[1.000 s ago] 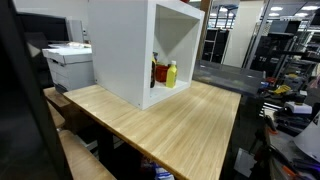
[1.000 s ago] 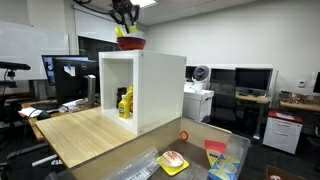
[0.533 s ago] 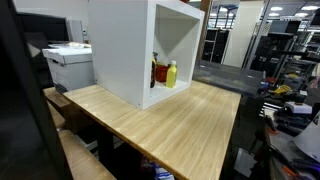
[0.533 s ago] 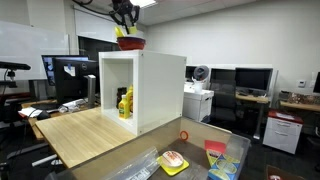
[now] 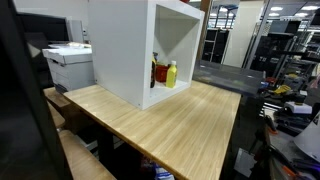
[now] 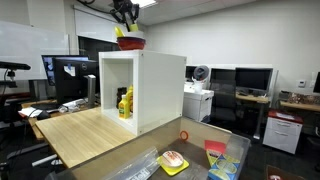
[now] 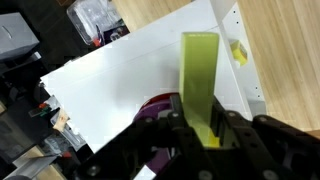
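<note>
My gripper (image 6: 124, 16) (image 7: 200, 133) hangs above the top of a white open-fronted cabinet (image 6: 160, 90) (image 5: 120, 50) (image 7: 130, 75) and is shut on a flat yellow-green strip (image 7: 198, 75) (image 6: 121, 32). In the wrist view the strip runs out from between the two black fingers (image 7: 176, 135) over the cabinet's white top. Just beside it, a red and purple bowl (image 6: 132, 43) (image 7: 156, 106) rests on the cabinet top, partly hidden by the gripper. Inside the cabinet stand a yellow bottle (image 5: 172, 73) (image 6: 125, 102) and a red bottle (image 5: 158, 72). The exterior view of the cabinet's front cuts the gripper off.
The cabinet stands on a wooden table (image 5: 170, 125) (image 6: 85, 135). A white box (image 5: 68, 62) sits behind it. A low bin of packaged items (image 6: 180, 160) lies in front, and monitors (image 6: 250, 78) and desks stand farther off.
</note>
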Action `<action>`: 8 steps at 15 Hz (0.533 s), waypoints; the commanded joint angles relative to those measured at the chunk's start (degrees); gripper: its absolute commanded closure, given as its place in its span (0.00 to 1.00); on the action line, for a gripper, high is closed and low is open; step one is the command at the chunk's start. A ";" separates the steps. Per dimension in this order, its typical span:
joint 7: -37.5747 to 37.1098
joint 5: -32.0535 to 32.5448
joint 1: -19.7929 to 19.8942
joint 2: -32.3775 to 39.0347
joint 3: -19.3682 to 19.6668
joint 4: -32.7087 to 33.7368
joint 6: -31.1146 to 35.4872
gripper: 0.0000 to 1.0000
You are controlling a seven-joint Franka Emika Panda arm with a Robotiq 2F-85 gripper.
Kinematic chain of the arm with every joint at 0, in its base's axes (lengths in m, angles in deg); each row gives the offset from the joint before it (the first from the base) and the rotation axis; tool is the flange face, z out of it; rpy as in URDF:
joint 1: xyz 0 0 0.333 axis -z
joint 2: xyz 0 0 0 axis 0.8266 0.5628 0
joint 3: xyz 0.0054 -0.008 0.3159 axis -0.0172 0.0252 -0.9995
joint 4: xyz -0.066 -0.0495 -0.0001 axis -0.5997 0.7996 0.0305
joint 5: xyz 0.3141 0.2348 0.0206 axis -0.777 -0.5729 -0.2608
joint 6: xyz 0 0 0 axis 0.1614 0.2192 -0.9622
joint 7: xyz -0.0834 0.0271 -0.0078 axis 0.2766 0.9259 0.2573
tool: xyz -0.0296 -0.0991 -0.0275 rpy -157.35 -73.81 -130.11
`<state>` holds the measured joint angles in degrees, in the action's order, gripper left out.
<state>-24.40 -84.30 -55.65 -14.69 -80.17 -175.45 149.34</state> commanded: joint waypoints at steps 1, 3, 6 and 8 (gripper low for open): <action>-0.09 -0.93 -0.10 1.86 -0.46 2.62 -0.01 0.93; -0.04 -0.99 -0.25 2.40 -0.72 3.24 -0.03 0.93; 0.12 -1.40 -0.51 3.21 -1.27 4.25 -0.07 0.93; 0.17 -1.61 -0.58 3.58 -1.63 4.65 0.24 0.93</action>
<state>-24.42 -84.59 -56.04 -12.37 -81.25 -172.65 149.34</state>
